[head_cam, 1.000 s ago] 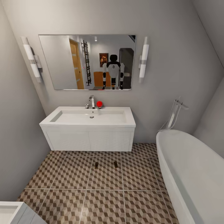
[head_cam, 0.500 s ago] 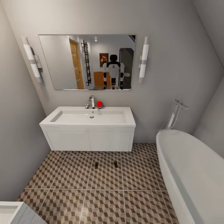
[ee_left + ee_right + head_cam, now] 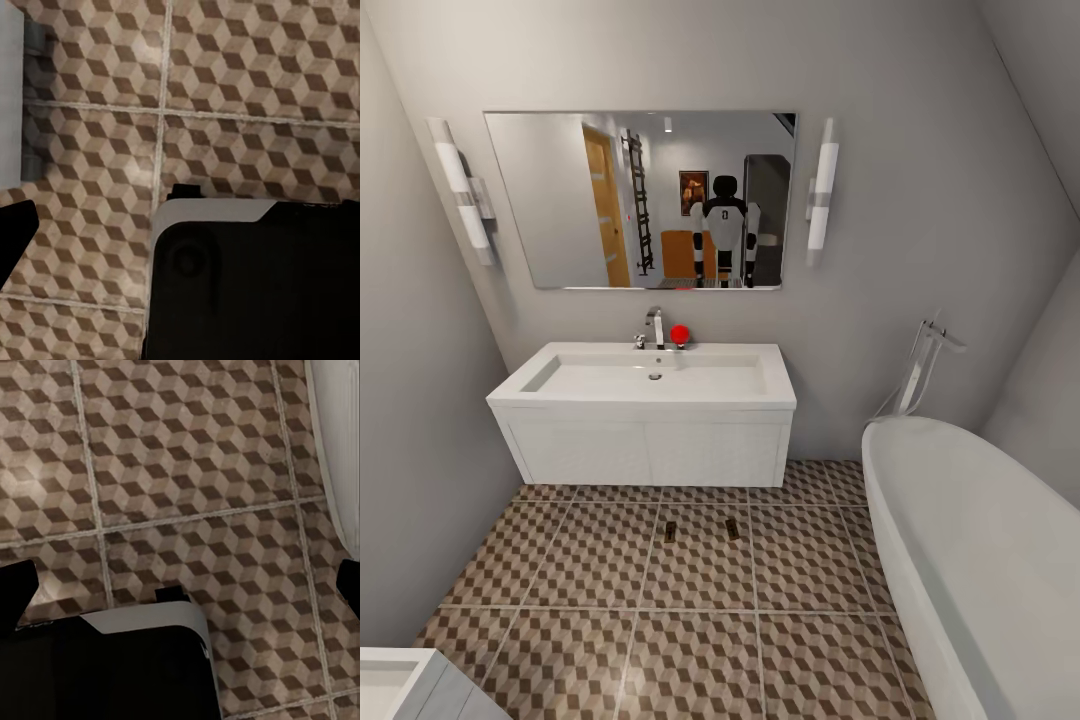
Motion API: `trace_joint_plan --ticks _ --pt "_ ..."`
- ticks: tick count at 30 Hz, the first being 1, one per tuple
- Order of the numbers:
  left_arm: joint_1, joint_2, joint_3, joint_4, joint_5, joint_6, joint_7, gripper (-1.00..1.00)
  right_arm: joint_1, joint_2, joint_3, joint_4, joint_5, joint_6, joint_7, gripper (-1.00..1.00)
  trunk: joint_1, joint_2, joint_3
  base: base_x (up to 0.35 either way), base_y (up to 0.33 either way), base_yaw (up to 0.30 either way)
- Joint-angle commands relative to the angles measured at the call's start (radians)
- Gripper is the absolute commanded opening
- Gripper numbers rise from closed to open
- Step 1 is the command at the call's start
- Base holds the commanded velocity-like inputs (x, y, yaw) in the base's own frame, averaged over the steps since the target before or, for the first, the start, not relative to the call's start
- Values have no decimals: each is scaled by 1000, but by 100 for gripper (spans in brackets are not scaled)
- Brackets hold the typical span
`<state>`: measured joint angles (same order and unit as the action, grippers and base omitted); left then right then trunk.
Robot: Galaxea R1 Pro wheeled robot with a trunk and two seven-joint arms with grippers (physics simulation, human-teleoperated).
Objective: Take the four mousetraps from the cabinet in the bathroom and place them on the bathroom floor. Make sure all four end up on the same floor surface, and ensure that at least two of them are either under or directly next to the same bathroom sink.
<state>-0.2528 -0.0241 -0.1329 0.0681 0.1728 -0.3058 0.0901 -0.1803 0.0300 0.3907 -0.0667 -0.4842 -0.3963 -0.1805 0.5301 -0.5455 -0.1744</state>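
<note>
Mousetraps, two of them, lie flat on the bathroom floor (image 3: 700,650) in the head view: one (image 3: 670,532) and the other (image 3: 732,528) sit side by side, a little apart, on the cube-patterned tiles just in front of the sink (image 3: 650,440), near the middle of its white front panels. They are too small to make out in detail. The sink's basin (image 3: 650,378) holds nothing that can be seen besides its drain; a chrome faucet (image 3: 655,327) stands at its back rim with a small red round object (image 3: 680,335) just beside it. Above hangs a mirror (image 3: 560,200) flanked by two tube lights, and it reflects the robot standing before an orange-brown piece of furniture. A white bathtub (image 3: 980,560) with a floor-standing tap (image 3: 922,370) occupies the right side, its inside bare as far as it shows. A white corner of another fixture (image 3: 400,685) pokes in at the lower left. Both wrist views look down on patterned tile past dark parts of the robot's body; whether the left or right jaws are open or closed cannot be told from them.
</note>
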Motion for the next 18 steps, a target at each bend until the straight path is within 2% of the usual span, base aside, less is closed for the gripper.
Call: trace_joint_plan --ticks 1,6,11,18 --pt "-2 8 -9 4 8 -7 1 100 -1 -2 9 -4 -7 -4 -14 100 0 -2 -2 0 0 0" --pt "-1 27 -10 3 8 -7 2 100 -1 -2 14 -11 -2 -21 -31 100 0 -2 -2 0 0 0" --pt "-2 34 -10 3 8 -8 1 100 -1 0 11 -18 -7 -31 -33 100 0 -2 -2 0 0 0" --pt "-2 61 -11 4 8 -9 0 100 -1 -5 10 -132 -4 -45 -31 100 0 -2 -2 0 0 0"
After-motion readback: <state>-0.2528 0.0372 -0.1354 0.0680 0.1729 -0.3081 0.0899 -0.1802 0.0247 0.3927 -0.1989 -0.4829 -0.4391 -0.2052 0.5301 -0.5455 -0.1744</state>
